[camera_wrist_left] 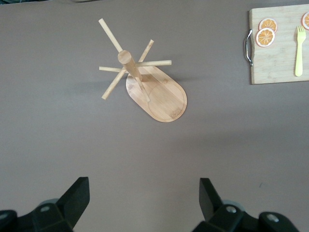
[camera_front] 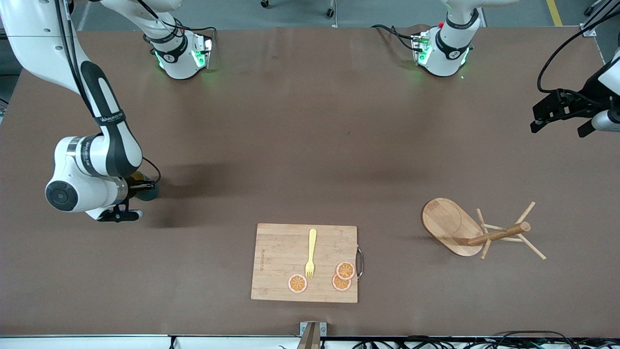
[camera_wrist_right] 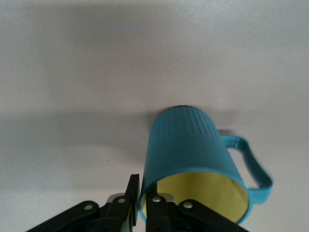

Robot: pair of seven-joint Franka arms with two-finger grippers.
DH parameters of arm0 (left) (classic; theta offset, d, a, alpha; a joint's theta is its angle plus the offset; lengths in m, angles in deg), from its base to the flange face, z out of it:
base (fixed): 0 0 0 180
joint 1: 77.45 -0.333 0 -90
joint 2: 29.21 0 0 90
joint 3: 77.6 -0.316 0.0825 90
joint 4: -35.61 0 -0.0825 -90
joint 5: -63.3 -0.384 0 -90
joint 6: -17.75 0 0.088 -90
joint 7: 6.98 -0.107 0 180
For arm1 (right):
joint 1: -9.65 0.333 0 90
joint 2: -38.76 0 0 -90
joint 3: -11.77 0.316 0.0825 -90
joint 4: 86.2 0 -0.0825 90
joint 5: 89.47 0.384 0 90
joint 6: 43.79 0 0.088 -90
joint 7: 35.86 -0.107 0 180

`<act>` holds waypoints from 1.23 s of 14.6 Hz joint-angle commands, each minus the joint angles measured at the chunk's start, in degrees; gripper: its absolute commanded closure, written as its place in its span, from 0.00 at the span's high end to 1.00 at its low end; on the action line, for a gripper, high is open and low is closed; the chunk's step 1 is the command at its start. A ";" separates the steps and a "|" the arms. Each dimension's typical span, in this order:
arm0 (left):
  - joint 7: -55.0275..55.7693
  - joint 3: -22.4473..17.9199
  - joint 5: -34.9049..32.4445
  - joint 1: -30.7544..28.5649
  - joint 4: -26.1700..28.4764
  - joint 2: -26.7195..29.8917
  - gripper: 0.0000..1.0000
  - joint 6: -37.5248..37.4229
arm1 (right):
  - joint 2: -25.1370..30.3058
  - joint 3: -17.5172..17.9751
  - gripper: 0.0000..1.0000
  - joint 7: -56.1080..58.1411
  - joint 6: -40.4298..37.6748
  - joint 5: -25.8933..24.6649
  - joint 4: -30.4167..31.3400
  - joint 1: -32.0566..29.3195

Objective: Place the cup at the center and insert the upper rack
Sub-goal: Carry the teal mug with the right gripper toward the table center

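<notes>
Now the right gripper [camera_wrist_right: 139, 205] pinches the rim of the cup [camera_wrist_right: 190, 154], one finger inside and one outside.
One cup stands on the table [camera_front: 310, 145] under that gripper; one rack [camera_front: 477, 228] stands below the left gripper [camera_wrist_left: 145, 198], whose fingers are wide open, holding nothing.

The cutting board [camera_front: 304, 262] lies on the tabletop [camera_front: 310, 145] near the middle of the edge closest to the front camera, with a fork [camera_front: 310, 254] and three orange slices [camera_front: 341, 276] on it. The upper rack [camera_front: 477, 230] stands beside it, toward the left arm's end. The cup [camera_wrist_right: 193, 162] is near the right arm's end.
</notes>
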 commanded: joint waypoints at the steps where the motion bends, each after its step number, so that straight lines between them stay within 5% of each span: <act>1: -0.55 0.25 -0.12 -0.35 0.10 0.57 1.00 0.15 | 0.65 0.34 0.00 0.25 0.23 0.36 0.23 0.96; 8: -0.55 0.25 -0.04 -0.35 0.10 0.49 1.00 0.15 | 1.18 0.34 0.00 -6.59 -15.05 2.28 -13.73 12.62; 12: -0.55 0.16 -0.04 -0.35 0.01 0.48 1.00 0.24 | 0.22 0.25 0.00 -17.46 -14.71 11.58 -18.40 21.50; 18: -0.55 0.25 -0.04 -0.35 -0.08 0.40 1.00 0.68 | -7.50 0.25 0.00 -37.49 -13.84 12.57 -29.63 37.06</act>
